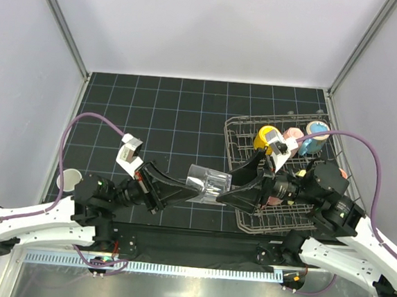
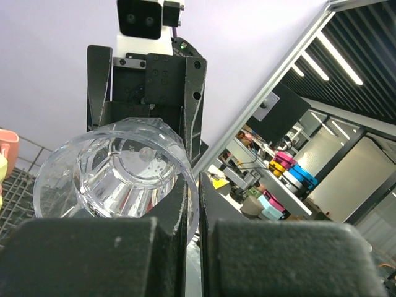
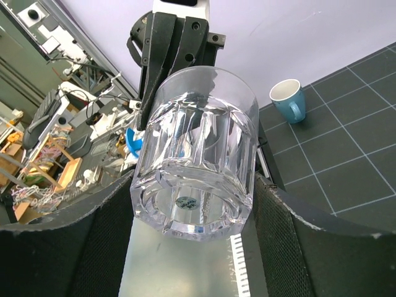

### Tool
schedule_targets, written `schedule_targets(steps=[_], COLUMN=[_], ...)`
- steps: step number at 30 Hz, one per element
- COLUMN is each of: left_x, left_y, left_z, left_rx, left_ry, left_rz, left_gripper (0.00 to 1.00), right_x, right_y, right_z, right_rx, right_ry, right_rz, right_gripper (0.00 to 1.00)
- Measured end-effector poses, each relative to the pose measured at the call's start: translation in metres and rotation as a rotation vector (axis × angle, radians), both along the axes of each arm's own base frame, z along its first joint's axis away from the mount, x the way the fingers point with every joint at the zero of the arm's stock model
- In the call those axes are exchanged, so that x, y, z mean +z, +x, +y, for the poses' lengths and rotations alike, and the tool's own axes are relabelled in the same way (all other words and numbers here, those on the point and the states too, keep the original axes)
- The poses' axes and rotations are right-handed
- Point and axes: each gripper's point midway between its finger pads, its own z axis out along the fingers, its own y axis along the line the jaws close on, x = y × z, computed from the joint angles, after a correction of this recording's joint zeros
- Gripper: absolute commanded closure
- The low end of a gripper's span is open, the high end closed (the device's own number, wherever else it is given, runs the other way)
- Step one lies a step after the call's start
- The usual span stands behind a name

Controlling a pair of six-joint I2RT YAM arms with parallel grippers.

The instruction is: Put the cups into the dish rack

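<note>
Clear glass tumbler (image 3: 198,148), slippery and brittle, is rim-pinched by left gripper (image 2: 193,189); its sturdier base is straddled by right gripper (image 3: 195,207), contact unclear.

— What do the two arms look like?
— The left arm (image 1: 32,224) and the right arm (image 1: 357,242) each have white shell links at the near end, with black joints farther out. A purple-grey cable (image 1: 83,119) loops to a white camera block (image 1: 130,149) on the left wrist.
— And the grippers?
— The left gripper (image 2: 193,185) has blocky matte-black fingers (image 2: 111,260) with pale scuffs. The right gripper (image 3: 195,185) has fingers with fine mesh-textured faces (image 3: 297,247) and a black face plate (image 2: 154,80) dotted with small screws.
</note>
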Motion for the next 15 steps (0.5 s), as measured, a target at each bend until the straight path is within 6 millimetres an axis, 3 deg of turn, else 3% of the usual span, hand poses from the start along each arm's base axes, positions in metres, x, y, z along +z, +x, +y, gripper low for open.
schedule_targets(steps=[3,5,6,7,10,15], left_x=[0.001,0.001,0.001,0.001,0.001,-0.009], left_y=[0.001,0.003,0.005,0.007,0.013,0.021], left_z=[0.000,0.000,0.001,0.002,0.007,0.028], left_rx=[0.008,0.021,0.031,0.044,0.084,0.148], left_ry=[-0.010,-0.014,-0.016,-0.021,-0.031,-0.048], left_rz=[-0.007,-0.012,-0.014,-0.012,0.003,0.045], left_gripper=[1.00,0.88,0.79,0.55,0.18,0.09], right_x=[0.001,0.001,0.001,0.001,-0.001,-0.020], right_y=[0.002,0.004,0.005,0.007,0.014,0.030], right_z=[0.000,0.000,0.001,0.001,0.003,0.002], right_rx=[-0.012,-0.021,-0.026,-0.032,-0.065,-0.158], right_ry=[0.006,0.005,0.004,0.000,-0.024,-0.097], right_rz=[0.003,0.006,0.008,0.011,0.028,0.079], right_gripper=[0.67,0.82,0.94,0.96,0.96,0.96])
